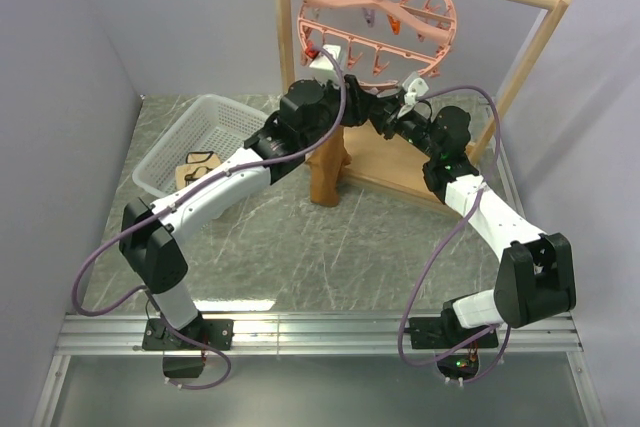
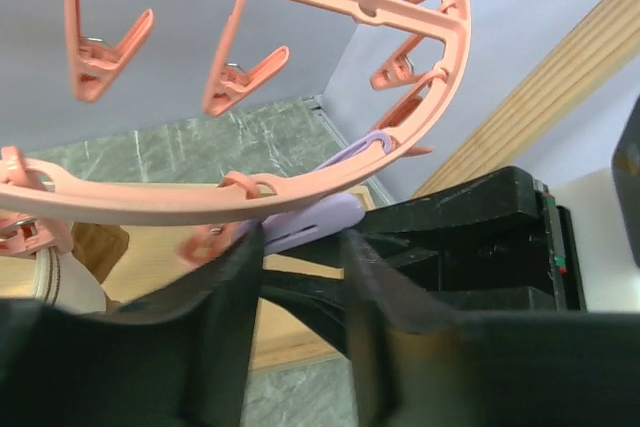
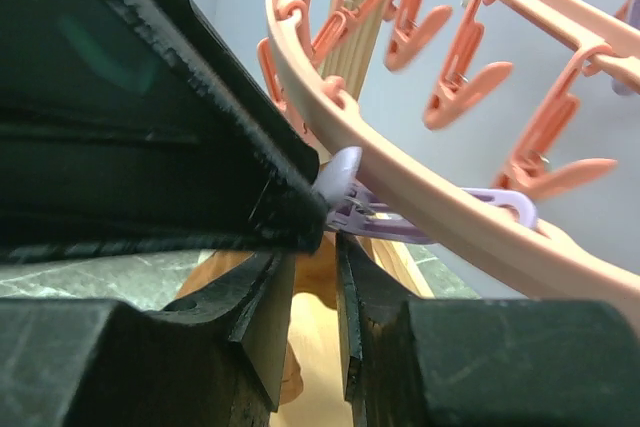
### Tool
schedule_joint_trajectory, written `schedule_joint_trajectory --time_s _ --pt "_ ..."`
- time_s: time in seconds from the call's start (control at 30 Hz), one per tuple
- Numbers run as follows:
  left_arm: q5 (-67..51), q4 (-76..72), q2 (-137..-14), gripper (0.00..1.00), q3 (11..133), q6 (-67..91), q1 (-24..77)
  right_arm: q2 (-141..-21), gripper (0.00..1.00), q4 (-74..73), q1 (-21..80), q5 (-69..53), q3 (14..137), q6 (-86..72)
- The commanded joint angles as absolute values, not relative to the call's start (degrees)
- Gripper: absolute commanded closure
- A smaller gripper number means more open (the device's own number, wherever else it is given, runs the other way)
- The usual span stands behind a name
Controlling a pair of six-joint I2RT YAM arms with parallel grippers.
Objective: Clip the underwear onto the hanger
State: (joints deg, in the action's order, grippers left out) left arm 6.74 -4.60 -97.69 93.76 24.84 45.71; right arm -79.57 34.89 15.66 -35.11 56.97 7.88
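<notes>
**Shorts dangling under the pink ring**

The underwear (image 1: 328, 175) hangs lengthwise, straight down toward the desk (image 1: 300, 247) below the hanger (image 2: 150, 205). It is rust-brown and soft, its top hidden behind the arms. The left pincer (image 2: 300, 239) straddles a lilac clip (image 2: 315, 219); squeezing or not, I can't tell. The right pincer (image 3: 315, 252) is narrow — whether cloth is caught is unclear.

Top view: soft, even overhead light is filling the scene, walls (image 1: 60, 97) reading pale grey-lilac w/ no hard shadows. A white glare patch is shining on the table (image 1: 235, 304) nr the front rail (image 1: 320, 332); faint shadows are lying under the arms (image 1: 215, 192). Wrist views: close black gripper fingers (image 2: 215, 347) are blurring into dark, underexposed masses, while the hanger (image 2: 150, 205) is showing sharp, evenly lit, against a bright bkgd.
</notes>
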Motion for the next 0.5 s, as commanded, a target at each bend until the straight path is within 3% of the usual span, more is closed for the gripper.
schedule_joint_trajectory --time_s 0.0,0.07,0.27,0.37,0.47 --pt "8.87 -3.96 -98.17 0.62 96.77 26.45 44.74 -76.99 0.71 37.71 16.35 -35.77 57.31 8.79" --pt "9.23 -4.22 -98.44 0.74 96.77 26.98 43.77 -76.73 0.71 37.44 16.35 -35.86 56.96 8.96" --pt "7.03 -4.83 -99.05 0.93 97.38 27.69 41.40 -75.15 0.70 36.04 15.74 -35.68 55.72 9.58" --pt "5.98 -5.62 -99.05 0.99 97.12 27.69 40.61 -74.53 0.68 34.11 14.68 -35.16 55.55 8.88" --pt "4.75 -5.98 -99.31 0.96 97.03 28.12 39.55 -74.62 0.63 32.62 12.75 -34.89 55.89 8.35"
